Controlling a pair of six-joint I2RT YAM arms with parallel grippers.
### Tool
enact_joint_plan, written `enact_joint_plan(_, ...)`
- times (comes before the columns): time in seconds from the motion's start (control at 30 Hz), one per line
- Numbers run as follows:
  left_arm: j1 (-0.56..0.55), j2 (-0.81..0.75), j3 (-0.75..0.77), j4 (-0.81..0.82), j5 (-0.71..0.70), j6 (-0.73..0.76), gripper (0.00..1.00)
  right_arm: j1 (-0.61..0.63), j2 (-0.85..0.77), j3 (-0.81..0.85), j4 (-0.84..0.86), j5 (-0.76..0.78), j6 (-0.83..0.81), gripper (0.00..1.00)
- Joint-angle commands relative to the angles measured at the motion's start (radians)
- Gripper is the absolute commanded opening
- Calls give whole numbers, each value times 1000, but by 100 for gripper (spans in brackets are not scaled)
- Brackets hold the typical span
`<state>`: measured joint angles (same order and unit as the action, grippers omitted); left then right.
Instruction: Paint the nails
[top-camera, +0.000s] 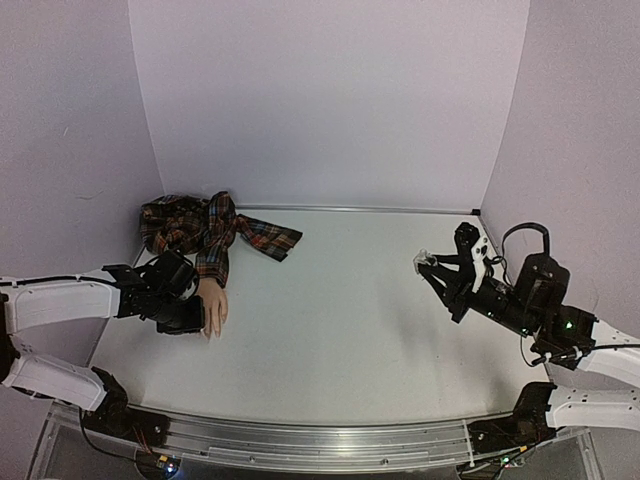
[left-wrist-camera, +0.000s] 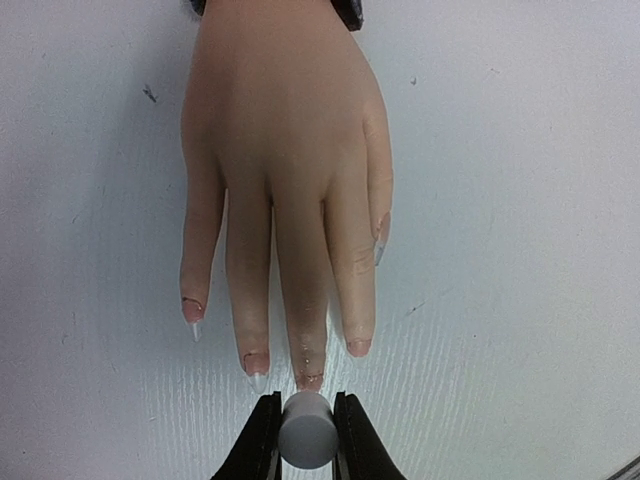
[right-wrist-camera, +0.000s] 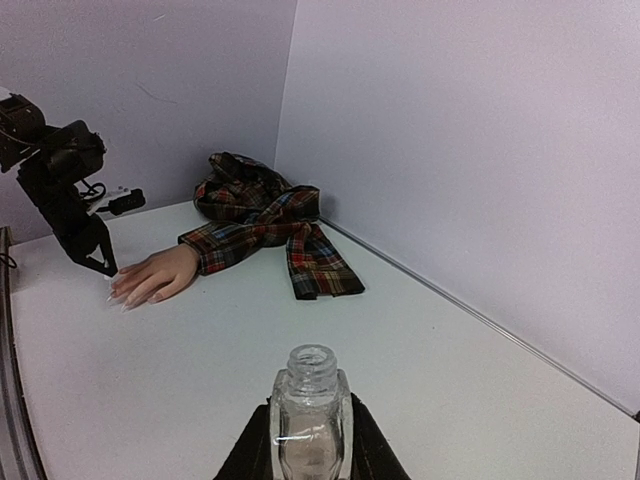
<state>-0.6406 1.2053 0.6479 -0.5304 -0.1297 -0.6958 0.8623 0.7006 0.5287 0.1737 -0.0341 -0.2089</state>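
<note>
Readable text, labels, brands, numbers, signs: none is showing in any of the three views. The clear bottle (right-wrist-camera: 310, 425) is presenting bare glass, the pale cap (left-wrist-camera: 306, 432) is showing a plain round face, and the plaid sleeve (top-camera: 212, 232) is displaying only its checked pattern. The nails (left-wrist-camera: 258, 380) are carrying thin reddish lines at their bases, which are forming no characters, and any marking on the dark arm housings is appearing too small to make out.
</note>
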Motion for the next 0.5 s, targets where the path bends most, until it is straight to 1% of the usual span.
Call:
enact_joint_plan(0.0,7,2,36,30,-30,24,0,-4,-4,3,47,-1,8,0)
enact_joint_plan(0.47,7,25,28,54,-14,31,0,-4,-2,3,47,0,9,0)
